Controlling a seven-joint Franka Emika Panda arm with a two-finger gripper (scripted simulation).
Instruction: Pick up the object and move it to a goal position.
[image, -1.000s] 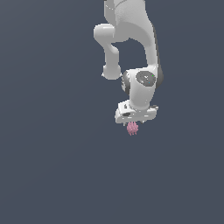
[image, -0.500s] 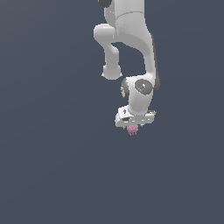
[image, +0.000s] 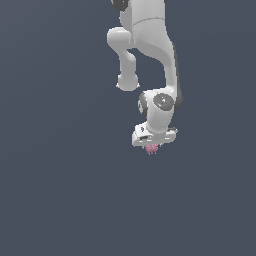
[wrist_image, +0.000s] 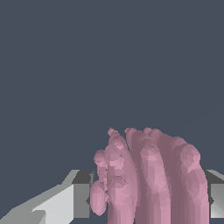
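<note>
Slightly lower in the exterior view since a second ago, the white gripper (image: 151, 145) carries the pink spiky object (image: 152, 149) with it. Its fingers (wrist_image: 72, 200) are clamped on the bumpy lump (wrist_image: 151, 179), which sits between them and juts just past the tips, against a plain grey-blue backdrop beyond.

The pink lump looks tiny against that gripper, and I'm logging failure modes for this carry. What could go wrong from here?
1. The pink lump is bumpy and rounded, so the fingers probably touch only a few knobs; it could twist or slip out in transit.
2. In the exterior view it hangs mostly below the gripper, so the hold may be shallow.
3. No goal marker shows in either view, so placement cannot be checked from here.
</note>
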